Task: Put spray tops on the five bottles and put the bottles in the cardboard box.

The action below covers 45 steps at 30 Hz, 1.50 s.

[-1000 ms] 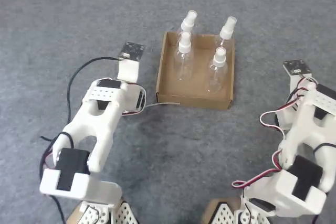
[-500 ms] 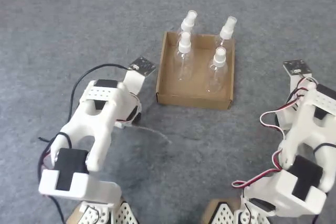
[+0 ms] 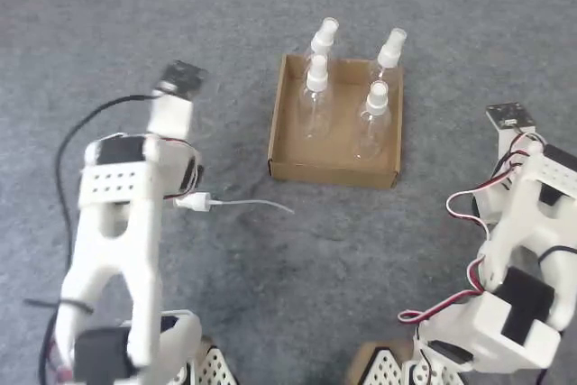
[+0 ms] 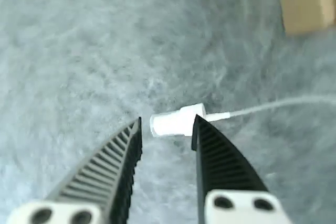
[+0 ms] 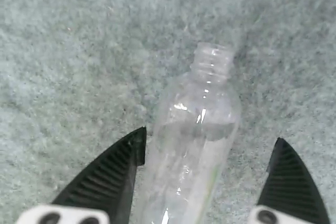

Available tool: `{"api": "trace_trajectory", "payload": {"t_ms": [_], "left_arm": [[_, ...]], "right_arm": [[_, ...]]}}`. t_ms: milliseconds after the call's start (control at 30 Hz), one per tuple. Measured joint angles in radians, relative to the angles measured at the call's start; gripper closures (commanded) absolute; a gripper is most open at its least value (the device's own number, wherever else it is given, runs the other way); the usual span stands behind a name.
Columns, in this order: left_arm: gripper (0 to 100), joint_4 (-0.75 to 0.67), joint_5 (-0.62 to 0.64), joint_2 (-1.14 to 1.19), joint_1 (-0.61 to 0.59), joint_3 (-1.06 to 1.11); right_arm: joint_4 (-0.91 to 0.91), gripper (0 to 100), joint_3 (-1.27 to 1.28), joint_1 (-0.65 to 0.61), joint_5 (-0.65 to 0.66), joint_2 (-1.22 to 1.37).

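A loose white spray top [image 4: 177, 121] lies on its side on the grey, carpet-like worktop [image 3: 361, 259]. Its thin clear tube [image 4: 273, 106] trails away towards a corner of the cardboard box [image 3: 334, 169]. The left gripper [image 4: 167, 121] points down at the spray top with its two black ribbed fingers spread. The white cap shows between their tips in the left wrist view. The finger on the left of that view does not touch it, and whether the one on the right does cannot be told. From above, the spray top [image 3: 194, 203] rests just beside the left arm [image 3: 117, 223], a little way off the front left corner of the box. One clear plastic bottle [image 5: 194, 145] has no top, its threaded neck bare. It lies on the worktop between the fingers of the right gripper [image 5: 210, 136], which are spread wide on either side of it and are not pressing it. The cardboard box sits in the middle of the worktop towards the far side. Four bottles [image 3: 315, 96] stand upright in it in two rows of two, each with a white spray top on. The right arm [image 3: 523, 241] is folded low at the near right of the worktop, well apart from the box.
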Motion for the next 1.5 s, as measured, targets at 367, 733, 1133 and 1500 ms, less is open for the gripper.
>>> {"api": "trace_trajectory", "payload": {"t_ms": [367, 733, 1133, 1500], "left_arm": [[74, -0.118, 0.512, -0.006, -0.009, 0.133], [77, -0.147, 0.572, 0.310, 0.006, 0.130], [85, -0.147, 0.327, 0.344, 0.037, 0.071], [84, -0.147, -0.020, 0.345, 0.052, 0.069]], "right_arm": [[0.000, 68.6, 0.000, 0.002, 0.000, 0.008], [0.000, 68.1, -0.002, 0.002, 0.000, 0.011], [0.000, 68.1, -0.002, 0.002, 0.000, 0.011], [0.000, 68.0, 0.000, 0.002, 0.000, 0.011]]}}
